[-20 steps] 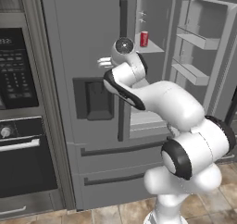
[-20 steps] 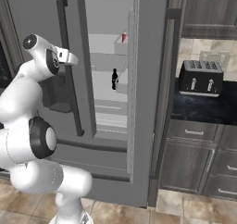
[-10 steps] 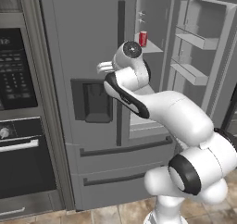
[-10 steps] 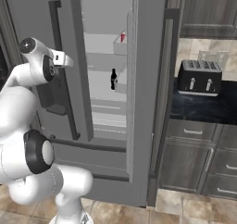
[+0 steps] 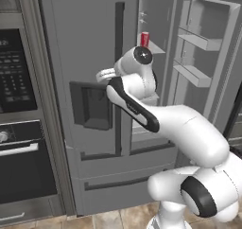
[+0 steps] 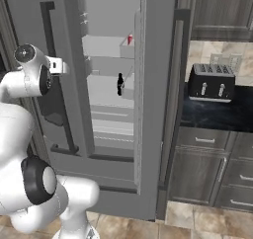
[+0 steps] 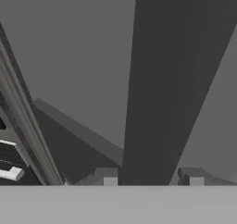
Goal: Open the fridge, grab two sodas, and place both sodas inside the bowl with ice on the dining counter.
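The grey fridge [image 5: 85, 34] has its right door [image 5: 208, 57] swung wide open and its left door slightly ajar. My gripper [image 7: 150, 176] is shut on the left door's dark vertical handle [image 7: 180, 79], which runs up between the two fingertips. From the left base camera my hand sits against that handle [image 5: 119, 29] at dispenser height. On an upper shelf inside stands the red soda can [image 5: 144, 39] [image 6: 130, 39]. The dark soda bottle [image 6: 119, 83] stands one shelf lower. The bowl and the dining counter are out of view.
A black wall oven [image 5: 19, 166] and a microwave [image 5: 16, 72] stand left of the fridge. To the right, a toaster [image 6: 212, 82] sits on a dark counter [image 6: 217, 114] above grey drawers. The open right door juts out toward me.
The left door's edge and handle have swung outward a little with my gripper on the handle. My arm has folded back toward the base.
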